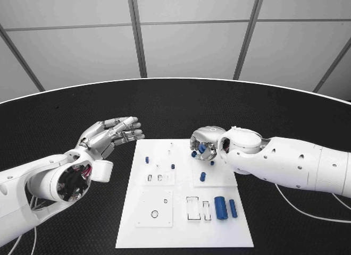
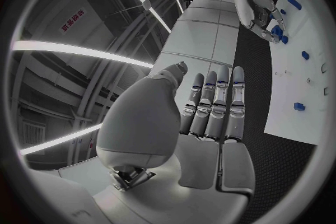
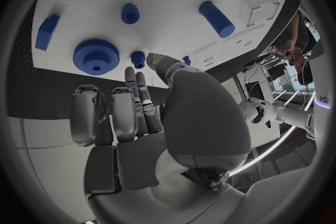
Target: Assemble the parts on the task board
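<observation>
White task board lying mid-table on the black table, scattered with small blue parts. Left hand raised just off the board's left edge — fingers apart, nothing in them. Right hand lowered over the board's upper right corner, fingers loosely apart above the pieces, gripping nothing. Seen from the right wrist: a blue gear flat on the board, a small blue gear just beside the fingertips, a blue cylinder further across. Near the board's lower right — a larger blue cylinder beside a slimmer blue pin
</observation>
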Controlling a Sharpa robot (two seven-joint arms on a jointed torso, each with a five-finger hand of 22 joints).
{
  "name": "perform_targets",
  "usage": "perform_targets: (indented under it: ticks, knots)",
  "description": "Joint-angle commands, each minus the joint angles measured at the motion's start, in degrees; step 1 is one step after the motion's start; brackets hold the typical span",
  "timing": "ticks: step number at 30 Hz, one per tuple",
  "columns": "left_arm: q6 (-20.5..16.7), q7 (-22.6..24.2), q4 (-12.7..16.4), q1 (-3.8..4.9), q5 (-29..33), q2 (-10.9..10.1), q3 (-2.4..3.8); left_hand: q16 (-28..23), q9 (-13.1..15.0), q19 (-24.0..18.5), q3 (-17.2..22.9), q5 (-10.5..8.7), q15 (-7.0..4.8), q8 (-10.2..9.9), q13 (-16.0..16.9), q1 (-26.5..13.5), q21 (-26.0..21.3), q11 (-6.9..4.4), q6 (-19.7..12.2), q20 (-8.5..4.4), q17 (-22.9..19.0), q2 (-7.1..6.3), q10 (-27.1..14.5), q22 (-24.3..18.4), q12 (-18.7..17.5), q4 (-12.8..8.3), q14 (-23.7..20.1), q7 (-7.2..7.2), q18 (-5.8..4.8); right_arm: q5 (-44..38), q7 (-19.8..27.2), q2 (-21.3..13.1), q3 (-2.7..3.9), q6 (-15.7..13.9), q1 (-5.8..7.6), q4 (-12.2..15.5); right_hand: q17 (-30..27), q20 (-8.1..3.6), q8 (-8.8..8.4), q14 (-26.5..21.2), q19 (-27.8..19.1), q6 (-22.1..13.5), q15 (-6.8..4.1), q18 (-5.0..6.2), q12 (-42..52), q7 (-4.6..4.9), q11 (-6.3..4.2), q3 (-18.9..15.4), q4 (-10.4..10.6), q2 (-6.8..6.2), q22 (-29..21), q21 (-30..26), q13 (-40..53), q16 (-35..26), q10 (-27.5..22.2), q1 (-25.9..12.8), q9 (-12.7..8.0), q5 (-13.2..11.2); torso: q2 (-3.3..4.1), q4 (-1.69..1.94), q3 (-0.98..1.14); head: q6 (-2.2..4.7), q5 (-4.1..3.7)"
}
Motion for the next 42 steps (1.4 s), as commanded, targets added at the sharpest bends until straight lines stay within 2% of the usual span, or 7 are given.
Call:
perform_targets:
  ticks: [1,16,19,20,21,33,42]
  knots:
    - [0.0,-0.05,0.02,0.04,0.0,-0.07,0.0,-0.38,-0.08,0.5,0.36,-0.22,0.32,-0.38,-0.07,-0.14,0.27,0.14,0.15,0.08,0.07,-0.32,0.22,0.05,-0.29,0.06,-0.16,0.99,1.18,-0.02,-0.1,0.06,0.0,-0.22,0.0,-0.17,0.25,0.01,0.33,3.07,0.9,0.29,0.41,-1.24,0.35,-0.28,-0.17,0.27,0.14,0.27,1.84,0.74,0.14,0.43,0.45,-0.31,0.17,-0.25,0.4,0.01,0.14,0.2,0.06]
    - [0.25,-0.32,0.25,0.2,0.01,-0.26,0.0,-0.46,-0.11,0.66,0.52,-0.26,0.36,-0.46,-0.06,-0.31,0.4,0.19,0.12,0.03,0.1,-0.43,0.2,0.08,-0.45,0.14,-0.24,1.05,1.19,-0.03,0.04,0.55,0.01,-0.48,0.0,-0.88,1.2,-0.52,1.75,3.12,2.71,2.21,-0.33,-1.96,1.91,0.27,-1.18,2.27,0.21,1.64,5.85,3.15,0.59,1.92,4.13,-0.08,1.58,-0.76,1.1,0.06,0.28,0.36,0.15]
    - [0.26,-0.36,0.28,0.23,0.01,-0.3,0.0,-0.46,-0.11,0.66,0.52,-0.26,0.36,-0.46,-0.06,-0.31,0.4,0.19,0.12,0.03,0.1,-0.43,0.2,0.08,-0.45,0.14,-0.24,1.05,1.19,-0.03,0.12,0.67,0.01,-0.56,0.0,-0.9,1.33,-0.63,1.93,3.14,2.9,2.45,-0.45,-2.03,2.09,0.25,-1.33,2.44,0.24,1.76,6.25,3.38,0.64,2.1,4.72,-0.14,1.79,-0.86,1.16,0.04,0.31,0.25,0.17]
    - [0.27,-0.39,0.29,0.24,0.01,-0.32,0.0,-0.46,-0.11,0.66,0.52,-0.26,0.36,-0.46,-0.06,-0.31,0.4,0.19,0.12,0.03,0.1,-0.43,0.2,0.08,-0.45,0.14,-0.24,1.05,1.19,-0.03,0.14,0.71,0.01,-0.59,0.0,-0.9,1.34,-0.64,1.95,3.15,2.96,2.48,-0.47,-2.06,2.11,0.24,-1.35,2.47,0.24,1.78,6.37,3.45,0.65,2.12,4.8,-0.14,1.82,-0.87,1.17,0.02,0.32,-0.15,0.21]
    - [0.28,-0.41,0.3,0.25,0.01,-0.33,0.0,-0.48,-0.12,0.69,0.54,-0.27,0.37,-0.47,-0.06,-0.34,0.43,0.2,0.12,0.02,0.1,-0.44,0.2,0.09,-0.48,0.15,-0.25,1.05,1.19,-0.03,0.15,0.73,0.01,-0.65,0.0,-0.89,1.32,-0.67,1.99,3.14,3.01,2.51,-0.5,-2.08,2.17,0.22,-1.39,2.51,0.23,1.81,6.47,3.51,0.67,2.13,4.96,-0.15,1.87,-0.89,1.21,0.03,0.32,0.11,0.19]
    - [0.46,-0.76,0.09,0.31,0.01,-0.24,0.0,-0.51,-0.13,0.78,0.63,-0.3,0.38,-0.51,-0.06,-0.4,0.49,0.21,0.11,-0.01,0.12,-0.49,0.18,0.1,-0.56,0.17,-0.28,1.06,1.2,-0.03,0.27,0.85,0.01,-1.97,0.01,-0.86,1.42,-1.27,3.59,3.14,3.86,4.72,-1.2,-2.41,2.96,-0.32,-2.2,3.45,-0.58,3.12,8.2,4.49,1.18,2.61,7.9,0.65,3.46,-1.0,1.46,0.0,0.37,0.23,0.2]
    - [0.68,-0.97,-0.29,0.31,0.01,-0.06,0.0,-0.59,-0.17,0.88,0.74,-0.35,0.42,-0.59,-0.06,-0.51,0.58,0.27,0.02,-0.05,0.13,-0.59,0.11,0.12,-0.72,0.2,-0.36,1.13,1.19,-0.03,0.98,0.43,0.03,-6.88,0.01,0.18,1.35,-1.99,5.22,3.13,4.9,6.63,-1.97,-2.8,4.25,-0.72,-3.11,4.4,-2.98,4.36,10.05,5.53,2.52,2.83,10.9,2.66,5.3,-1.32,1.48,-0.12,0.38,0.72,0.25]
